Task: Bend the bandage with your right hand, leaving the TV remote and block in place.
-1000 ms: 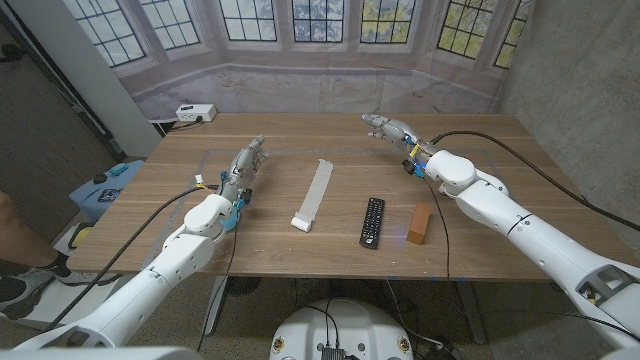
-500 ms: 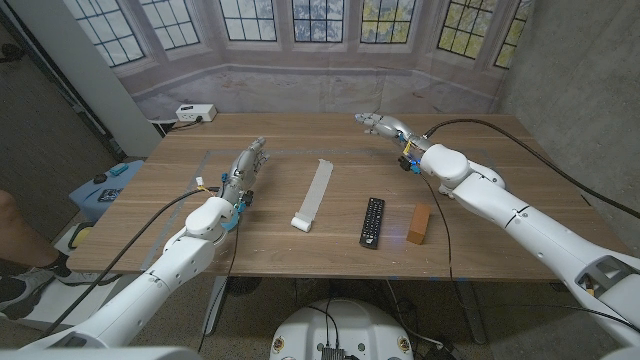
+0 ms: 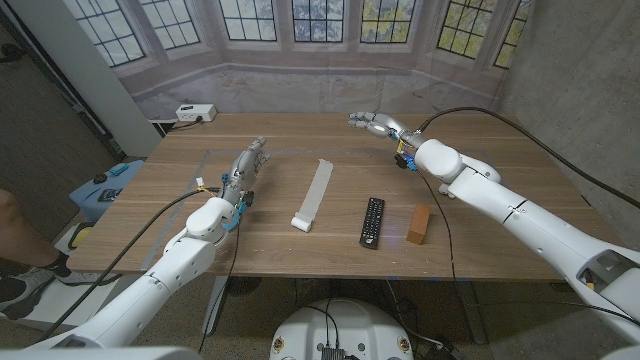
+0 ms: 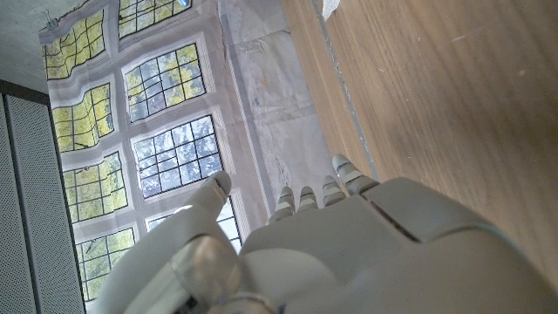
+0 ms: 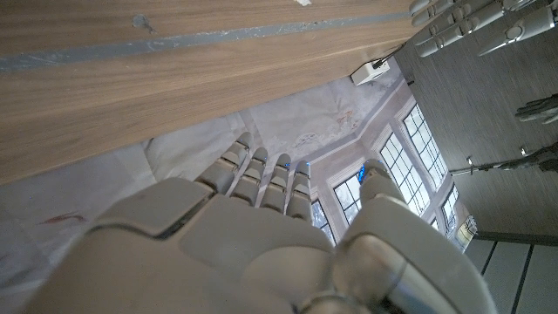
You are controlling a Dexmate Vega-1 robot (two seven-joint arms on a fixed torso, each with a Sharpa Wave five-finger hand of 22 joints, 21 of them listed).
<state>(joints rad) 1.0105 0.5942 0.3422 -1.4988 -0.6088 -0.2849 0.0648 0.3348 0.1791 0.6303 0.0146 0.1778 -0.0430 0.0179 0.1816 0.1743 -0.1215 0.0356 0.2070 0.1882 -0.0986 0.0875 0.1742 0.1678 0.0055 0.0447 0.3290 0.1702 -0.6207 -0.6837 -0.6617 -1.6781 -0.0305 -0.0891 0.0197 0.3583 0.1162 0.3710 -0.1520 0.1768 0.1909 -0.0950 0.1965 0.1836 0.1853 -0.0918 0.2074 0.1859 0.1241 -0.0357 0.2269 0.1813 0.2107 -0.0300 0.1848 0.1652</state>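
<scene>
From the head camera I get the whole wooden table (image 3: 300, 240): one white bandage (image 3: 314, 194) lying as a long strip near the middle with its near end folded into a small roll, one black TV remote (image 3: 372, 221) just to its right, and one brown block (image 3: 420, 223) beside the remote, all three apart from each other and none touched by either hand. My right wrist camera gives none of that; it looks along the back of my right hand (image 5: 261, 235) past the table's far edge to the window backdrop, and it catches the fingers of the other hand (image 5: 471, 22) across the table. The left wrist camera looks over the back of my left hand (image 4: 323, 244) at bare wood and the same windows. My right arm reaches out toward the far side of the table, its hand (image 3: 376, 122) well beyond the remote and to the right of the bandage's far end, fingers stretched out side by side and holding nothing. My left hand (image 3: 243, 170) sits over the left part of the table, left of the bandage, fingers extended and apart from the thumb, with nothing in it. A white power strip (image 3: 195, 113) lies on the table's far left corner.
</scene>
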